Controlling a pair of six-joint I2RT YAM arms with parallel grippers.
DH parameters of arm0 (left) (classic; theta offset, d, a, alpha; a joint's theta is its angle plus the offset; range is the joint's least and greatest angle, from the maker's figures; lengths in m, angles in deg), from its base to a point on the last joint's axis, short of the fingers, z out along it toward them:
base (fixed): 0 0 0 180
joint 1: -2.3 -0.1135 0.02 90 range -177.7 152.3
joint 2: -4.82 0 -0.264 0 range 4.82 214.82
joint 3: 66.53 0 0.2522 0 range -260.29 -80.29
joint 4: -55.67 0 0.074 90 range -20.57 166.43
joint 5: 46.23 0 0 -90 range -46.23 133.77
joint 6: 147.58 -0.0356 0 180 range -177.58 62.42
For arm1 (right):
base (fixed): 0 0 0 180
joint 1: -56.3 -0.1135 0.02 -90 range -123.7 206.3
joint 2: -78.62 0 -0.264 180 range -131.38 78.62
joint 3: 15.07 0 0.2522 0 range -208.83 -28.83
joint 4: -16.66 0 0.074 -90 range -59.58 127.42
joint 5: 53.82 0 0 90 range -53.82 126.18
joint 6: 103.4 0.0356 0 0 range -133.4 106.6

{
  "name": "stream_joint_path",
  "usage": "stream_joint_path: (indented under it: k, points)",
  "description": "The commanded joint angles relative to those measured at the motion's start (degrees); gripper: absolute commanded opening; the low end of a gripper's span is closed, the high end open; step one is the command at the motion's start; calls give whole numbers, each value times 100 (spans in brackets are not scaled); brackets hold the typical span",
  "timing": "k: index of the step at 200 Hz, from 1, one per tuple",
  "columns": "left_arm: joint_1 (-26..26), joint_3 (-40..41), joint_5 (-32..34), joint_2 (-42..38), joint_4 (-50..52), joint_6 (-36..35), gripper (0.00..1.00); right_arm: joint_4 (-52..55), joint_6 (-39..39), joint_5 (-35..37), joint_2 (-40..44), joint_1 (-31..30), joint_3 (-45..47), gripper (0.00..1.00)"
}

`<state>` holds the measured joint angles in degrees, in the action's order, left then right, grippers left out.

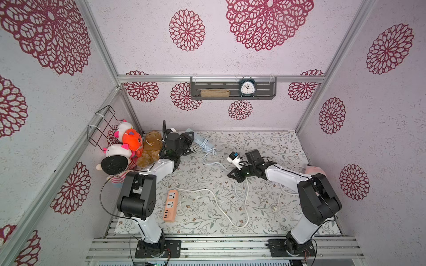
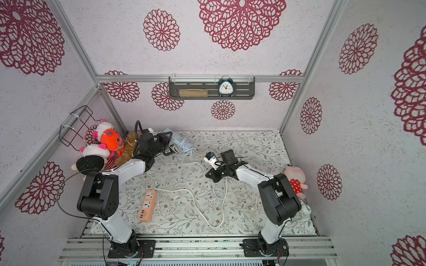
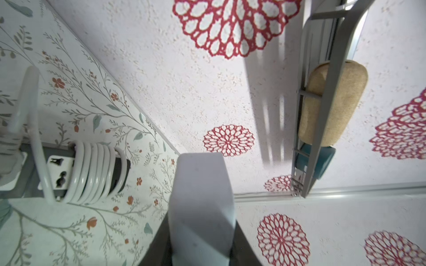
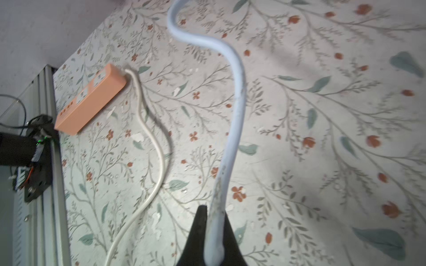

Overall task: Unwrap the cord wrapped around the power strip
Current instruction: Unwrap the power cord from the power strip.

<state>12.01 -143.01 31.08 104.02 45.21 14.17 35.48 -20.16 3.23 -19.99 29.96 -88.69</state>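
Power strip: the pale blue power strip lies left of centre on the worktop, near the back wall; some cord turns look to be round it.
Left pincer: clamped on the strip's end.
Right pincer: pinched tight on the pale blue cord, mid-worktop.
Risk: a hard pull may tighten the turns or drag the strip from its grip; slack may snag the second strip, coil-wrapped, just beside.
Writing: only the numerals on the clock; no brand legible.
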Motion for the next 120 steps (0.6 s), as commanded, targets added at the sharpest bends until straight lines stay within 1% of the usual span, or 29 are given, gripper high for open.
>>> stream_joint_path:
  k: [1,14,24,32,42,54,69,86,102,120]
  points:
    - [-207,307,-1183,-587,247,-75,0,-722,250,184,-279,314,-195,0]
    - [-306,587,-1650,-824,261,-105,0,-649,250,211,-590,464,-558,0]
    - [-360,780,-1852,-1016,303,-181,0,-557,233,256,-784,555,-839,0]
    - [-397,859,-1971,-1188,585,-353,0,-501,212,295,-883,622,-1036,0]
    - [-433,912,-1870,-1415,1121,-732,0,-418,197,324,-978,717,-1286,0]
    - [-494,965,-1532,-1685,1725,-1236,0,-312,201,333,-971,834,-1525,0]
    - [-663,1078,-1380,-1823,1916,-1412,0,-216,142,355,-786,963,-1665,0]
    - [-941,1276,-1376,-1797,1654,-1242,0,-81,39,415,-456,1104,-1650,0]
    - [-1220,1512,-1405,-1742,979,-774,0,14,-103,526,-99,1280,-1452,0]
    - [-1519,1667,-1402,-1728,481,-370,0,56,-178,585,205,1664,-1137,0]
